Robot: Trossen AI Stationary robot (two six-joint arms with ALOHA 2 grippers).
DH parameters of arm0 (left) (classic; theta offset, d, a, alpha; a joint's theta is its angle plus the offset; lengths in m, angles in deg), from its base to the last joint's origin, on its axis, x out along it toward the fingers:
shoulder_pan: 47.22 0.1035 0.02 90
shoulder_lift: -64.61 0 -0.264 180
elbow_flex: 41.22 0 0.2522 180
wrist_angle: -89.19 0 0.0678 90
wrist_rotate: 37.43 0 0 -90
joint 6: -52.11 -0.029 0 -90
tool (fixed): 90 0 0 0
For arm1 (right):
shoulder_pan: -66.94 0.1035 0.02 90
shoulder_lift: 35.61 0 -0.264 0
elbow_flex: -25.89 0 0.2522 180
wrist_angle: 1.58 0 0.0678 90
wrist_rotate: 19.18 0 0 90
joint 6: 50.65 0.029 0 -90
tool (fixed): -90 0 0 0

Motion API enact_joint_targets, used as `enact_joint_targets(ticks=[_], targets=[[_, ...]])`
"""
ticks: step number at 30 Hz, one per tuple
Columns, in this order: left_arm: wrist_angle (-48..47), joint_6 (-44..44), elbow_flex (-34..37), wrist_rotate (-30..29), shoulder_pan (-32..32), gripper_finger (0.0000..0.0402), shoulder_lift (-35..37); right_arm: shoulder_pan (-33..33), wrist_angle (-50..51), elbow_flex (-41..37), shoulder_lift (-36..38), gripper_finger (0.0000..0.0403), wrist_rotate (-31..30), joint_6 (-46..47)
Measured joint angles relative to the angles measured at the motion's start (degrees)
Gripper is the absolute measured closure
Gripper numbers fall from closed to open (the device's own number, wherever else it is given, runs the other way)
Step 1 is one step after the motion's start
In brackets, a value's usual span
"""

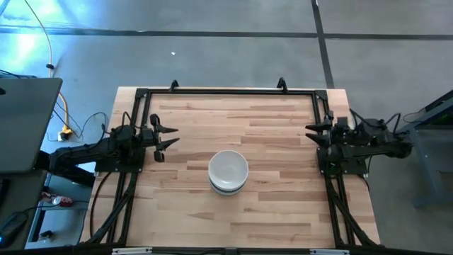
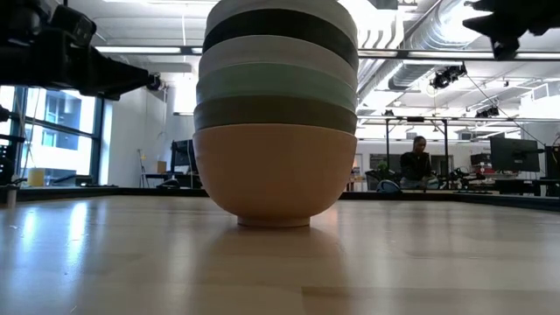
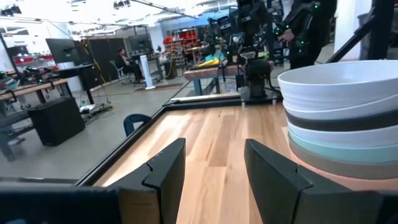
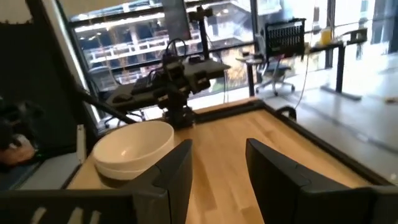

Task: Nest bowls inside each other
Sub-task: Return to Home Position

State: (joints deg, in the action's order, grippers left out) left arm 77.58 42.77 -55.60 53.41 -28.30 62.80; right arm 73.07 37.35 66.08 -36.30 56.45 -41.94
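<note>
A single stack of nested bowls [image 1: 228,171] stands on the table's middle, toward the near edge. In the low view the stack [image 2: 275,114] rests on the foot of a peach-orange bowl [image 2: 274,179], with grey, mint green, white, black and white bowls above it. A white bowl is on top [image 3: 342,87]. My left gripper [image 1: 170,136] hovers open near the table's left side, left of the stack. My right gripper [image 1: 311,133] hovers open near the right side. Both wrist views show the stack [image 4: 132,149] ahead of open fingers.
A black metal frame [image 1: 226,91] runs along the table's far, left and right sides. Bare wood lies all around the stack. A laptop [image 1: 25,124] and cables sit off the table's left. A person sits at a desk in the room beyond [image 2: 416,166].
</note>
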Motion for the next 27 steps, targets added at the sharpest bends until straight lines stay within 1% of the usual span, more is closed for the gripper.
enact_joint_targets(ticks=[3, 5, 7, 10, 13, 20, 24, 27], targets=[[-0.29, 0.63, -0.02, 0.00, 0.37, 0.0248, 0.00, 0.00, -5.96, -4.35, -0.07, 0.0261, 1.17, -3.18], [-0.60, 0.95, -0.02, 0.01, 0.60, 0.0248, 0.00, 0.01, -8.20, -6.62, -0.07, 0.0261, 1.76, -4.04], [-0.92, 1.26, -0.02, 0.00, 0.63, 0.0248, 0.00, 0.00, -11.57, -8.05, -0.09, 0.0261, 3.21, -4.80], [-1.15, 1.28, -0.02, 0.00, 0.63, 0.0248, 0.00, 0.00, -19.99, -10.33, 0.00, 0.0261, 5.99, -7.60], [-1.11, 1.22, -0.02, -0.49, 0.63, 0.0248, 0.00, 0.02, -24.96, -12.93, -0.04, 0.0261, 6.57, -9.38], [-1.08, 1.04, -0.04, -0.96, 0.63, 0.0248, 0.00, 0.02, -30.09, -17.79, -0.07, 0.0261, 6.51, -9.00], [-0.90, 1.09, -0.04, -0.97, 0.63, 0.0248, 0.00, 0.01, -30.96, -19.03, -0.04, 0.0261, 6.49, -9.18], [-0.10, 1.15, -0.04, 0.90, 0.63, 0.0248, 0.00, 0.00, -31.19, -19.18, -0.04, 0.0261, 7.18, -9.91]])
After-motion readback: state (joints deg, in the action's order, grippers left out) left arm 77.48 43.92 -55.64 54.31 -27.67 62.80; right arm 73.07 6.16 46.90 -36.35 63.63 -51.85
